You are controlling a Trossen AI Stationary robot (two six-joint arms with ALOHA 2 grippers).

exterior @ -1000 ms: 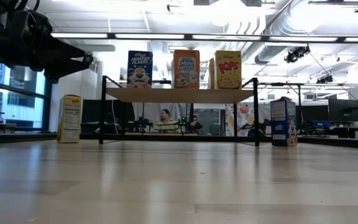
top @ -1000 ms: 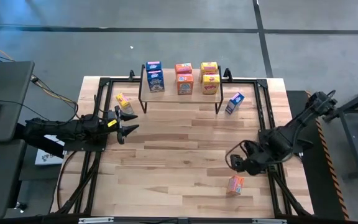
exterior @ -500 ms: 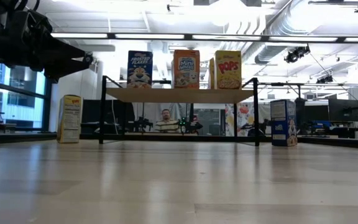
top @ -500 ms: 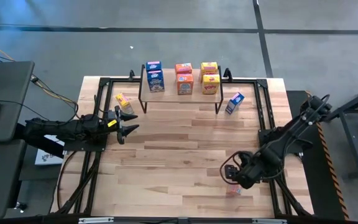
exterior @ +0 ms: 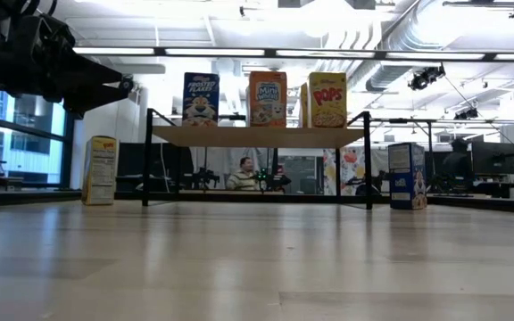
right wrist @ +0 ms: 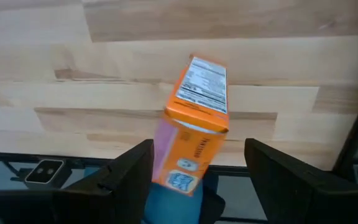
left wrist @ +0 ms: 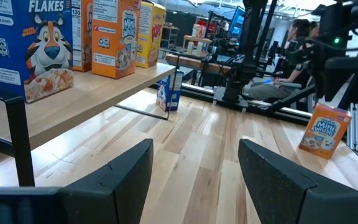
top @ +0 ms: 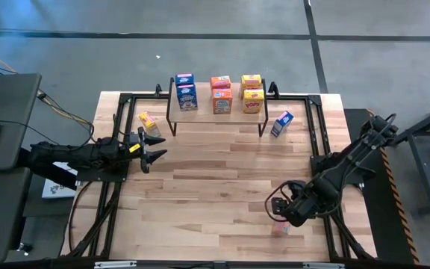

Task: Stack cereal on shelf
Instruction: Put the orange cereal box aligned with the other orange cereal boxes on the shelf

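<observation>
Right claw (right wrist: 197, 171) hanging over an upright orange cereal box (right wrist: 194, 127) on the surface (top: 222, 175), fingers standing apart either side, left claw (top: 152, 146) waiting apart near the shelf (top: 215, 112)

Right arm down over the orange box

I've swung my right gripper (top: 281, 211) toward the near table edge, so it now hangs right above the orange box (right wrist: 194, 127); a second ago that box lay in plain sight just ahead of the fingers, and now in the high view the gripper covers only its far part. Most of that travel came in the first half of the second, with barely any shift since. From the wrist, the box sits between my spread fingers (right wrist: 126, 177), not gripped. Beyond the table, the person (exterior: 244, 175) has shifted a little sideways.
</observation>
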